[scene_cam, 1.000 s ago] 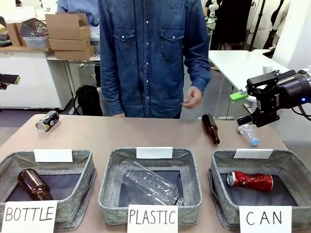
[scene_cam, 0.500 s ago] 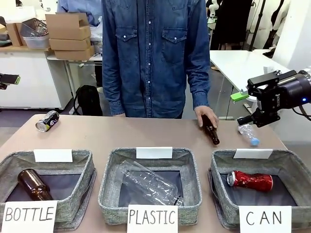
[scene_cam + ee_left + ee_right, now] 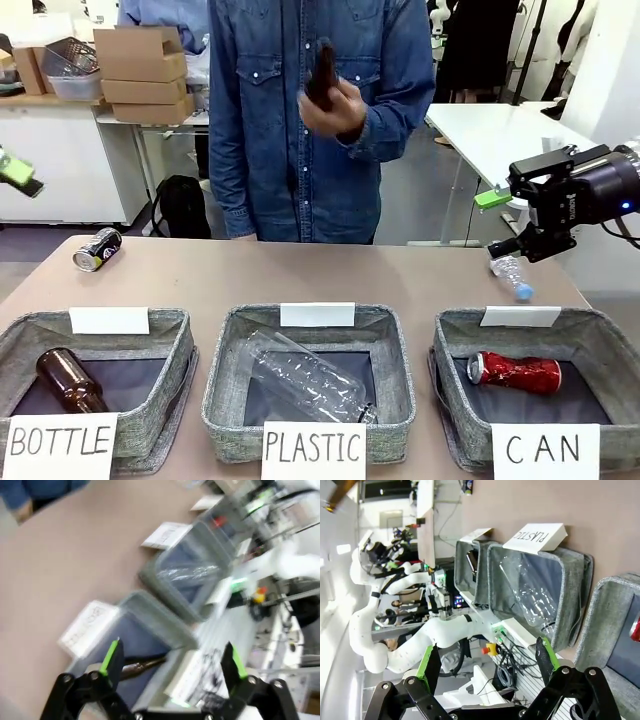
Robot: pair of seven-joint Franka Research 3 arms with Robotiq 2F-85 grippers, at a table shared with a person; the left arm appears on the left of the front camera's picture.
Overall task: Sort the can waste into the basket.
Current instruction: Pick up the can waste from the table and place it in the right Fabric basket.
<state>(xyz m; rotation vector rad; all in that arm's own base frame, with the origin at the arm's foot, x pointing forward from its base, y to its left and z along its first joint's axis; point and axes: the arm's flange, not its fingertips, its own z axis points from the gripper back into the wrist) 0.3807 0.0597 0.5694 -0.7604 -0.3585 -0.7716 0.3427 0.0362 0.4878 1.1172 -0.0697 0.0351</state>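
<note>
1. the red can [image 3: 515, 372] lies on its side inside the can basket [image 3: 600, 350]. this is the grey fabric bin at the right end of the near row, with a white card reading "can" at its front.
2. the dark can with yellow marks [image 3: 97, 249] lies on its side on the bare table [image 3: 300, 270]. it is at the far left, well apart from the can basket.
3. my right pincer [image 3: 487, 662] has its green-padded fingers spread apart with nothing between them. it hangs in the air by the table's far right corner. a small clear plastic bottle [image 3: 510, 275] lies on the table below it, beyond the can basket. the lower finger is well clear of that bottle.
4. my left pincer [image 3: 172, 657] also has its fingers spread wide and holds nothing. its wrist view is blurred. from the front, a green tip of it shows at the left edge, raised above table height.
5. the plastic basket [image 3: 215, 390] sits in the middle of the row and holds a large clear bottle [image 3: 300, 380]. the bottle basket [image 3: 175, 345] at the left holds a brown glass bottle [image 3: 68, 380].
6. a person in a denim shirt stands at the far side. one hand [image 3: 340, 110] is raised to chest height and grips a second brown bottle [image 3: 322, 72], which is blurred.
</note>
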